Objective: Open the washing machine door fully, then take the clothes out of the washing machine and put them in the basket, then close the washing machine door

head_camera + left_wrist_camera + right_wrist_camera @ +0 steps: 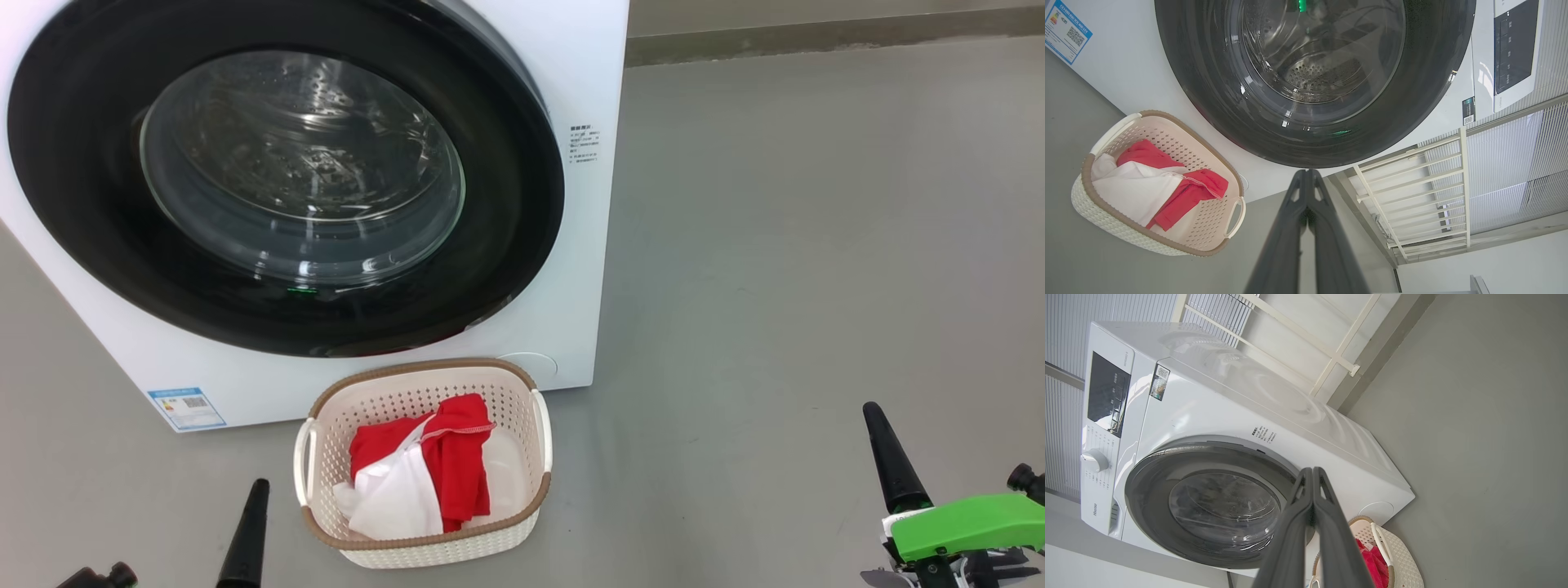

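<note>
The white washing machine (588, 73) fills the upper left of the head view. Its round black-rimmed door (82, 212) with the clear glass bowl lies flush against the front, closed. On the floor just in front stands the cream basket (535, 482) with a brown rim; red and white clothes (453, 465) lie inside it. My left gripper (247, 523) is shut at the bottom left, apart from the basket's left side. At the lower right my right gripper (890, 457) is shut too, with nothing held. Both wrist views show fingers pressed together: left gripper (1306, 173), right gripper (1312, 471).
Grey floor (816, 245) spreads to the right of the machine. A cream rail frame (1412, 196) stands against the ribbed wall behind the machine. A blue label (186, 408) sits low on the machine's front, and its control panel (1108, 394) is at the top.
</note>
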Robot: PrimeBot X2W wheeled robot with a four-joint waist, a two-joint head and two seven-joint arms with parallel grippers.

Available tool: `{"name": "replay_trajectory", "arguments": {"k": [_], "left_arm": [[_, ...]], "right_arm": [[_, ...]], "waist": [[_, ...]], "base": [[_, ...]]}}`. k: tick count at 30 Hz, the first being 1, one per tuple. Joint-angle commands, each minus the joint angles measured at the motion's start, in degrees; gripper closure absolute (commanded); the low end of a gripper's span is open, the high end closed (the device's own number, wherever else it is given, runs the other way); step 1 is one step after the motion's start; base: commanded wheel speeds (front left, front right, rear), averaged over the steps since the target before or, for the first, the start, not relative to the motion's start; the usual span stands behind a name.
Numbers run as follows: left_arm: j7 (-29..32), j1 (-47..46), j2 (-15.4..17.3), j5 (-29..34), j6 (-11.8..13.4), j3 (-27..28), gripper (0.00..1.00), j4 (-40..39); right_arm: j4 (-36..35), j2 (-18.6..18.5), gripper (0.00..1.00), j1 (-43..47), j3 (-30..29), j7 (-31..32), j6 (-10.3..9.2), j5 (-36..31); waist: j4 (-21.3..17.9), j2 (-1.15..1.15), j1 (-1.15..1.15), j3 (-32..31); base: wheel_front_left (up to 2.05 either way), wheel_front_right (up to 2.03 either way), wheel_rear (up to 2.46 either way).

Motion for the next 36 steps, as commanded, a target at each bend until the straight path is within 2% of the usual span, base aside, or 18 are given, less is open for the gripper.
{"name": "replay_trajectory", "arguments": {"k": [1, 36], "left_arm": [[0.5, -2.6, 0.5, -2.1, -0.3, 1.7, 1.0, -1.0], [6.2, -5.7, -0.2, -23.1, -0.4, 3.7, 1.0, -0.1]], "right_arm": [[-1.2, -0.4, 1.0, -2.8, 0.5, 0.7, 0.01, 2.0], [0.2, 0.1, 1.0, -5.5, -0.6, 6.6, -0.05, 23.4]], "waist": [[0.0, 0.0, 0.0, 0.1], [0.3, 0.0, 0.0, 1.1]], "base": [[0.0, 0.0, 0.0], [0.0, 0.0, 0.0]]}}
